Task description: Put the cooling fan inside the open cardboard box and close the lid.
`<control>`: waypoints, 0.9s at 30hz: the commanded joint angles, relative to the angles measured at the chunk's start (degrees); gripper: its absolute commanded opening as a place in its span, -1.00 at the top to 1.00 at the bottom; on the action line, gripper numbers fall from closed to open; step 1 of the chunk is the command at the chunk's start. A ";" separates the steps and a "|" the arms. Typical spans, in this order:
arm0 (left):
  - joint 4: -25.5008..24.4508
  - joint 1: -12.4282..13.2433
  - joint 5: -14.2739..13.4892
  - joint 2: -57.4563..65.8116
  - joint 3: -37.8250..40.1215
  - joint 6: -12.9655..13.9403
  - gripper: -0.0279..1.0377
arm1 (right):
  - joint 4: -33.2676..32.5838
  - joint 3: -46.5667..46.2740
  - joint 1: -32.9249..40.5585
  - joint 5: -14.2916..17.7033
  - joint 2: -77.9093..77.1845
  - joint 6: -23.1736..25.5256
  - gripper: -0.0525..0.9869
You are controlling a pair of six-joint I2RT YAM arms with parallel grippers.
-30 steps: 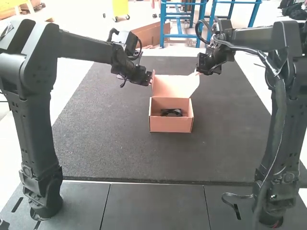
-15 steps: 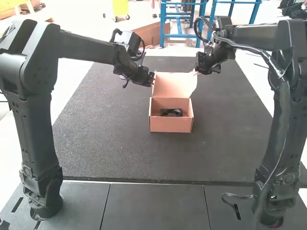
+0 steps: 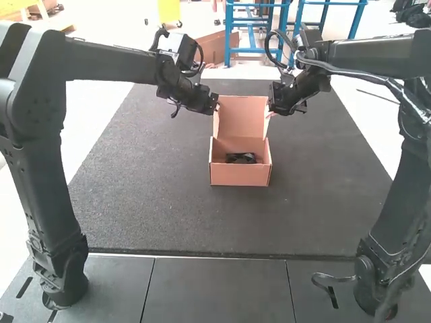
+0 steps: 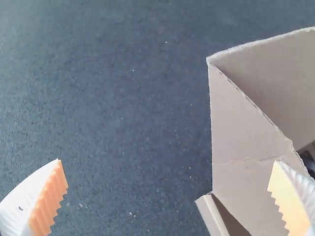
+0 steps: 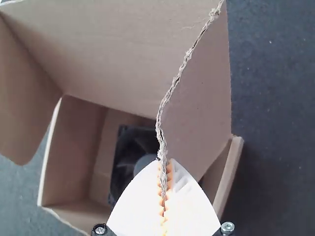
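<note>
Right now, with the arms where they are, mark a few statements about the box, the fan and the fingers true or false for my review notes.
1. The cooling fan lies inside the cardboard box. True.
2. The lid is folded shut over the box. False: it stands upright and open.
3. The right gripper has its fingers shut on a side flap of the lid. True.
4. The left gripper clamps the fan. False: its fingers are open, beside the lid.
</note>
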 commanded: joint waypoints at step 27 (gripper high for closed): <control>2.23 -1.50 0.87 -8.93 -11.56 -1.94 -0.88 | -0.33 -12.72 1.80 -3.51 -9.11 0.08 0.93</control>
